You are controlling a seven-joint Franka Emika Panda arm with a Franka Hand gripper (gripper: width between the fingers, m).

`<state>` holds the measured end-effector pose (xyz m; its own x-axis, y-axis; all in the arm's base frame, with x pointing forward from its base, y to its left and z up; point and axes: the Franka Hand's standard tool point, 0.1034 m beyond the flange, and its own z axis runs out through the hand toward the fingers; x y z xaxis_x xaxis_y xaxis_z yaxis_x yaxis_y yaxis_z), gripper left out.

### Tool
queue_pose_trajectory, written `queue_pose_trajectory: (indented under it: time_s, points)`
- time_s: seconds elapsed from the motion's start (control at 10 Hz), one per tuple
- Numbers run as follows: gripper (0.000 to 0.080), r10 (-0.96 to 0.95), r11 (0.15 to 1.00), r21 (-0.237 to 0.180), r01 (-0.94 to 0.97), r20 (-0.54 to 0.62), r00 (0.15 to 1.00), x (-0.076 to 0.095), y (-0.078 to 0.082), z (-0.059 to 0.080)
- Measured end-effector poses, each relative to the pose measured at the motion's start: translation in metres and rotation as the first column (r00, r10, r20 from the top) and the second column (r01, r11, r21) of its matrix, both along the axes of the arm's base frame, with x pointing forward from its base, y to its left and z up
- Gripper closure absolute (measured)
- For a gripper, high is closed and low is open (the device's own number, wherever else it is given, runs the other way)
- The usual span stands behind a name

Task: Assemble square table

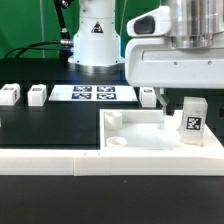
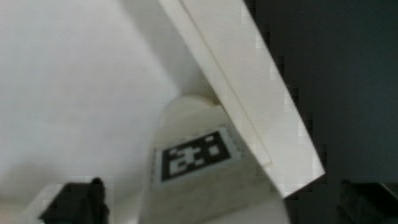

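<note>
The square table's white slab (image 1: 150, 140) lies rim-up at the exterior view's right, with a round socket (image 1: 113, 119) in its corner. A white tagged leg block (image 1: 191, 122) stands upright on the slab by the right rim. My gripper (image 1: 172, 100) hangs just above it, open. In the wrist view the leg (image 2: 192, 150) and its tag sit between my dark fingertips (image 2: 71, 203), with a gap on both sides, beside the slab's rim (image 2: 240, 95). My gripper (image 2: 217, 208) grips nothing.
Two loose leg blocks (image 1: 10, 94) (image 1: 37, 94) stand at the back left, and a third (image 1: 148, 97) shows by the slab's far edge. The marker board (image 1: 92, 94) lies in front of the robot base (image 1: 95, 40). A long white rail (image 1: 50, 156) runs along the front.
</note>
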<state>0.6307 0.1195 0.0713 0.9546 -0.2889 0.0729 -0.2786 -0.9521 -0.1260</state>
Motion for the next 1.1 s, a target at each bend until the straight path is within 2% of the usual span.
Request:
queue_pose_trajectory:
  time_s: [0.1,0.2,0.3,0.4,0.5,0.6,0.9,1.1]
  points:
    - [0.015,-0.033,0.999,0.008,0.033,-0.007,0.999,-0.0011,0.0002,-0.0009]
    - [0.0266,-0.052,0.999,0.01,0.052,-0.009,0.999,-0.0011,0.0003,-0.0009]
    - [0.0413,-0.049,0.999,0.01,0.049,-0.009,0.999,-0.0011,0.0003,-0.0012]
    - [0.0413,-0.107,0.994,0.015,0.107,-0.015,0.994,-0.0012,-0.0003,-0.0014]
    - [0.0506,-0.161,0.987,0.019,0.161,-0.022,0.987,-0.0013,-0.0013,-0.0019]
    - [0.0506,-0.259,0.965,0.026,0.26,-0.035,0.965,-0.0012,-0.0015,-0.002]
    - [0.0506,-0.63,0.773,0.01,0.634,-0.101,0.77,-0.0034,0.0018,-0.0012]
    - [0.0506,-0.856,0.483,0.03,0.875,-0.193,0.479,-0.0041,0.0032,-0.0023]
